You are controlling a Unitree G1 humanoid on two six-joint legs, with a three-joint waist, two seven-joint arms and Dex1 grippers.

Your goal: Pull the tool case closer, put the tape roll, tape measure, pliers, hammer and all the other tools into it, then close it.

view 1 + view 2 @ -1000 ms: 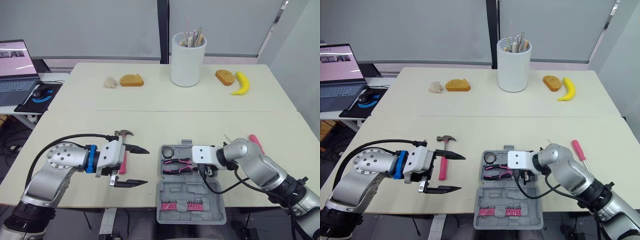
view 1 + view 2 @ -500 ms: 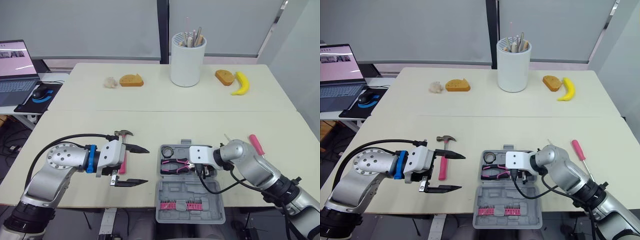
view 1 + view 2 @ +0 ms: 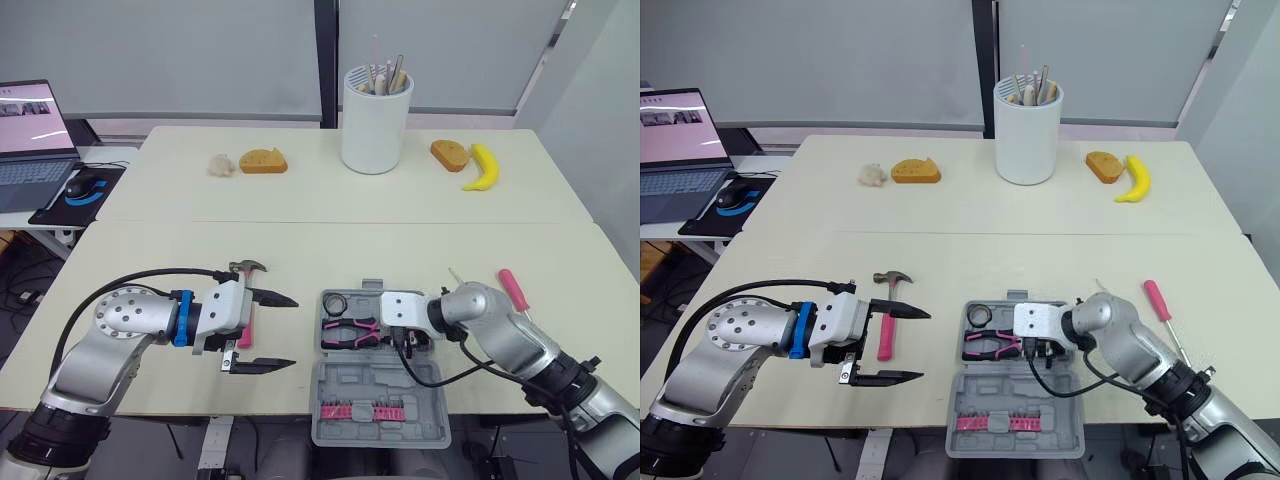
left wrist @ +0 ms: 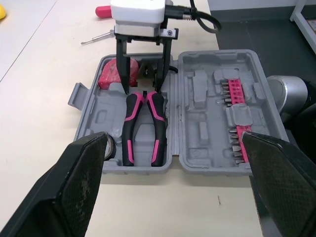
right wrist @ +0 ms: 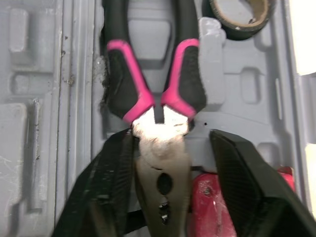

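Observation:
The grey tool case (image 3: 400, 385) lies open at the table's front edge. In its tray lie the pink-and-black pliers (image 3: 350, 330), a tape roll (image 3: 334, 302) and a red tape measure (image 4: 108, 79). My right gripper (image 4: 142, 90) is open, its fingers straddling the pliers' metal head (image 5: 159, 148), with a gap on one side. The pink-handled hammer (image 3: 884, 328) lies on the table left of the case. My left gripper (image 3: 294, 333) hangs wide open just in front of the hammer, holding nothing. A pink screwdriver (image 3: 510, 285) lies on the table right of the case.
The case's lid holds a row of pink bits (image 3: 365, 410). Far across the table stand a white pot of utensils (image 3: 376, 118), a banana (image 3: 483, 167) and two bread pieces (image 3: 263, 160) (image 3: 450, 153). A laptop (image 3: 30, 130) sits on a side table at the left.
My right gripper has edged slightly left over the case's tray, with the pliers between its fingers. The left arm and the hammer have not moved.

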